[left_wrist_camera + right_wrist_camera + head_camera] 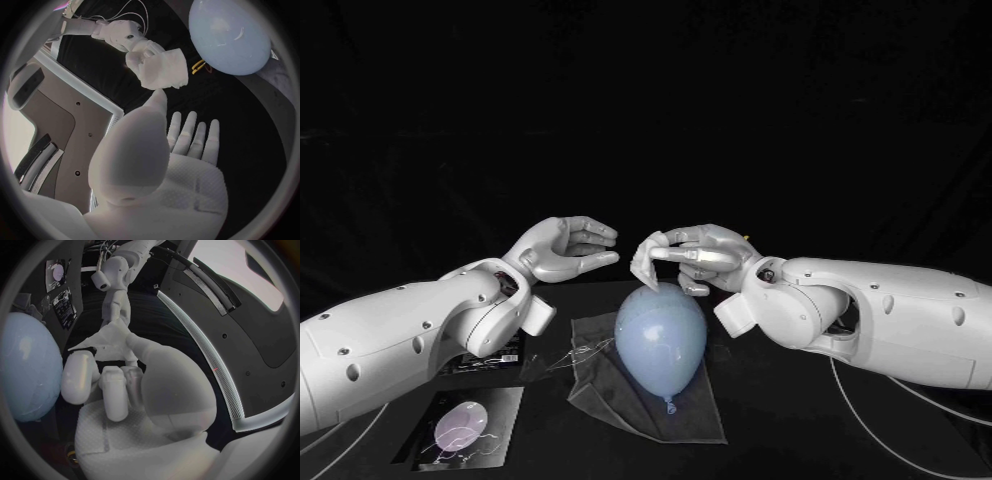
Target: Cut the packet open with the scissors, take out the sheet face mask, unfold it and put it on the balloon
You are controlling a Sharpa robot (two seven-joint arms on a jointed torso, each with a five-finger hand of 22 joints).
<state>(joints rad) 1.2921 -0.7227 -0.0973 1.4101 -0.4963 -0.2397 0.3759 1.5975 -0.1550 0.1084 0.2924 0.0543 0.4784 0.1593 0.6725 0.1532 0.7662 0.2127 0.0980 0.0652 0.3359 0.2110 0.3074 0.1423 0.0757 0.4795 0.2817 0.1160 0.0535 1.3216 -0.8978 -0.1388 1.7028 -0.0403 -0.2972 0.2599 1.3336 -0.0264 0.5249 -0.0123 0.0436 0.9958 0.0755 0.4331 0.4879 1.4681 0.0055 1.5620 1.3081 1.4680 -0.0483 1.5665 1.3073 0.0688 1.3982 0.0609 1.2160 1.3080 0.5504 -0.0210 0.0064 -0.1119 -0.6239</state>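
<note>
Pinching the partly hidden sheet mask [649,263] just above the balloon [661,335], right hand [704,258]; left hand [570,250] spread.

The robot's body: white casing, silver metal.

The glossy white, round-shelled left arm [401,340] and right arm [906,320] carry small dark screws [418,343] and swell into bulbous wrist housings, and thin white cables [837,375] trail beneath them. The silver many-fingered left hand [567,250] and right hand [697,255] have smooth, rounded fingers [187,132] and a pale, dimple-textured palm pad [187,185].
</note>
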